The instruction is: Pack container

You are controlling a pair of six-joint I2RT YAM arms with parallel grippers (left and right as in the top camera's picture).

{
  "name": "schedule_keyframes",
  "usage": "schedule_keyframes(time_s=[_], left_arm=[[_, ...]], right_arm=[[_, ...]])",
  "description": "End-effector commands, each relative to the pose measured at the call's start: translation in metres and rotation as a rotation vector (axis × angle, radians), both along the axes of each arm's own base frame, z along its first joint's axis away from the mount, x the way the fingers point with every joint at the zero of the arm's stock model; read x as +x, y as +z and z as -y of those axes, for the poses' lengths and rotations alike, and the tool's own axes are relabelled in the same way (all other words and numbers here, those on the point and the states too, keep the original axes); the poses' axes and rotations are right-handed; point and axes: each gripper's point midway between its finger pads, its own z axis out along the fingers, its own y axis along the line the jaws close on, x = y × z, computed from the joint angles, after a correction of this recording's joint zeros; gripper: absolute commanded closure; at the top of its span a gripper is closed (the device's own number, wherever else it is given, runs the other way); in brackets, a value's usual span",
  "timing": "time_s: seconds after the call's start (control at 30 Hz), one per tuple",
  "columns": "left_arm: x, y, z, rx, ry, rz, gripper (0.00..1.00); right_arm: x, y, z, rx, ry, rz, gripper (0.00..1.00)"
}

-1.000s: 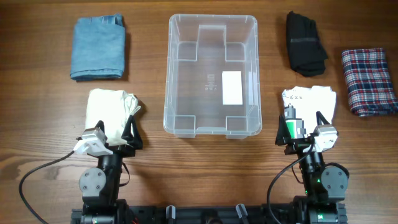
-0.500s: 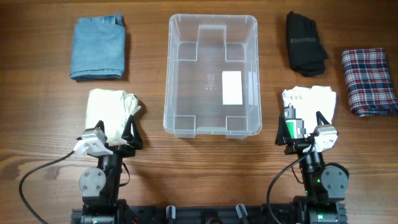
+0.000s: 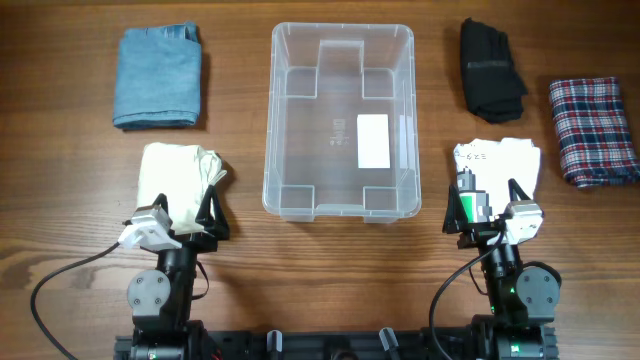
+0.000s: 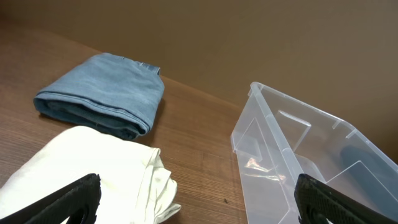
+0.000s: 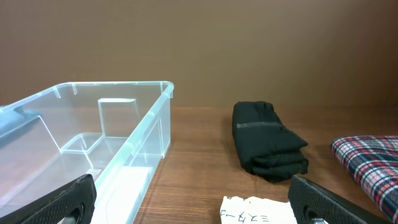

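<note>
Left gripper (image 4: 199, 205): released, fingers spread to the frame edges, holding nothing; it is poised at the near edge of the cream folded cloth (image 3: 175, 175). Right gripper (image 5: 196, 205): likewise released and empty, poised at the near edge of the white folded cloth (image 3: 500, 160) that bears handwritten marks. Change over the last second: none; both arms, all five cloths and the container (image 3: 340, 28) occupy the same positions as before. The container stands mid-table (image 3: 80, 200) between the two arms, empty, its white label (image 3: 373, 141) visible on the base; blue denim (image 3: 157, 76) lies far left; black cloth (image 3: 490, 70) and plaid cloth (image 3: 593, 130) lie far right. Assessment: packing has not begun; the nearest cloths are the probable first picks.
</note>
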Motion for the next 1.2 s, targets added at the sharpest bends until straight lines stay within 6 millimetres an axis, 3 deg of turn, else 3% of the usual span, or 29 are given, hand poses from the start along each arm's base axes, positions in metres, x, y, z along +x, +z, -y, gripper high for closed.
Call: schedule_keyframes(time_s=[0.0, 0.47, 0.57, 0.7, 0.83, 0.93, 1.07, 1.17], left_arm=[[0.000, -0.005, 0.000, 0.019, -0.006, -0.013, 0.00], [0.000, -0.005, 0.000, 0.019, -0.006, -0.013, 0.00], [0.000, -0.005, 0.000, 0.019, -0.006, -0.013, 0.00], [0.000, -0.005, 0.000, 0.019, -0.006, -0.013, 0.00], [0.000, -0.005, 0.000, 0.019, -0.006, -0.013, 0.00], [0.000, -0.005, 0.000, 0.019, -0.006, -0.013, 0.00], [0.000, -0.005, 0.000, 0.019, -0.006, -0.013, 0.00], [0.000, -0.005, 0.000, 0.019, -0.006, -0.013, 0.00]], right_arm=[[0.000, 0.000, -0.004, -0.013, 0.023, 0.004, 0.00], [0.000, 0.003, -0.004, 0.029, 0.024, 0.010, 0.00], [-0.002, 0.023, -0.011, 0.204, 0.070, 0.072, 0.00], [-0.017, 0.064, -0.040, 0.182, 0.259, 0.217, 0.00], [-0.024, 0.090, -0.041, 0.123, 0.263, 0.276, 0.00], [-0.031, 0.123, -0.032, 0.042, 0.197, 0.316, 0.00], [-0.023, 0.141, -0.029, 0.003, 0.171, 0.246, 0.00], [-0.001, 0.154, -0.028, -0.079, 0.157, 0.160, 0.00]])
